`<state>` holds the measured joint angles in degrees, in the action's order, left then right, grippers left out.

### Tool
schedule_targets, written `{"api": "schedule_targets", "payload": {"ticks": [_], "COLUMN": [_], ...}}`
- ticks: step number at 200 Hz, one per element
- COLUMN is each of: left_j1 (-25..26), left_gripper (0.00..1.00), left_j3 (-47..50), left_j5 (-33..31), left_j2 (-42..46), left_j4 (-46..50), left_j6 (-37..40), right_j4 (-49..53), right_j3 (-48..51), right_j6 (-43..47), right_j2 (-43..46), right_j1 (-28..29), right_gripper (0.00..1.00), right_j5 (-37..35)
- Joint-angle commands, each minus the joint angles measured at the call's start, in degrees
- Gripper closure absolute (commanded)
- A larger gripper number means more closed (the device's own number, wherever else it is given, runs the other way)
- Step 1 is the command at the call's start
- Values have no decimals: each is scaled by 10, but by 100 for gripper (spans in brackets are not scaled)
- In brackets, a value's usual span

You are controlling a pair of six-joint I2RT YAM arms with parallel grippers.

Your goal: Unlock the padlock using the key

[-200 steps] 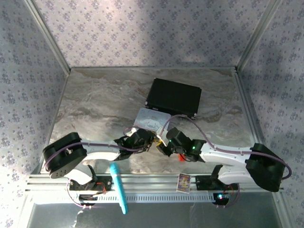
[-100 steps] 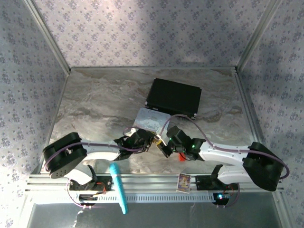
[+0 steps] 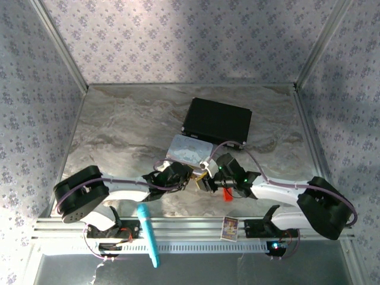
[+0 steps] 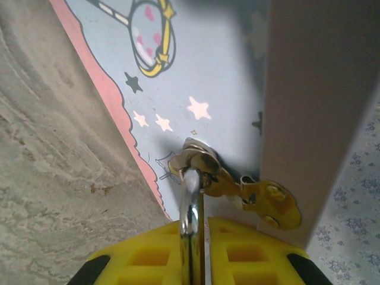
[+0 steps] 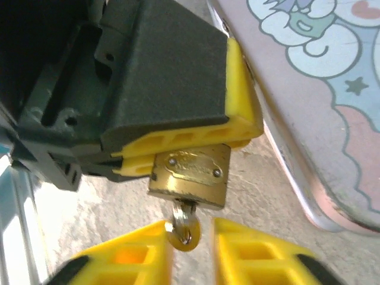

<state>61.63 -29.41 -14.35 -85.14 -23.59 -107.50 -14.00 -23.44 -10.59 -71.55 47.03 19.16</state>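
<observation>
- The padlock (image 5: 189,177) sat at the lower centre of the right wrist view, just beside the tin (image 5: 332,89), with the key (image 5: 184,230) seated in its underside.
- The left gripper (image 4: 196,240) was clamped on the padlock's top.
- The right gripper (image 5: 191,238) stood apart around the key's head. Closing off-centre might tilt the key or pull it out.

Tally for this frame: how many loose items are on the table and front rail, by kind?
padlock: 1
key: at least 2
pastel tin: 1
black case: 1
red block: 1
teal stick: 1
picture card: 1
Total: at least 8
</observation>
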Motion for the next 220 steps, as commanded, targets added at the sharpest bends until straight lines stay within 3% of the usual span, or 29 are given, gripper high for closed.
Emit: {"api": "schedule_targets", "payload": {"ticks": [1, 50, 73, 92, 118, 220], "left_j1": [5, 3, 3, 3, 1, 9], "left_gripper": [100, 100, 100, 99, 96, 79], "left_j3": [7, 1, 9, 9, -4, -124], "left_j5": [-8, 2, 8, 11, 18, -77], "left_j2": [23, 20, 12, 14, 15, -21], "left_j4": [24, 91, 90, 104, 131, 448], "left_j6": [15, 51, 57, 72, 109, 303], "right_j4": [5, 77, 151, 154, 177, 204], "right_j3": [18, 12, -63, -106, -148, -162], "right_j6": [-38, -197, -233, -247, -265, -273], "right_j2": [41, 116, 54, -5, -67, -134], "right_j1": [-7, -40, -47, -50, -47, -52], "right_gripper": [61, 28, 27, 28, 30, 38], "right_j5": [-42, -159, -179, -162, -197, -211]}}
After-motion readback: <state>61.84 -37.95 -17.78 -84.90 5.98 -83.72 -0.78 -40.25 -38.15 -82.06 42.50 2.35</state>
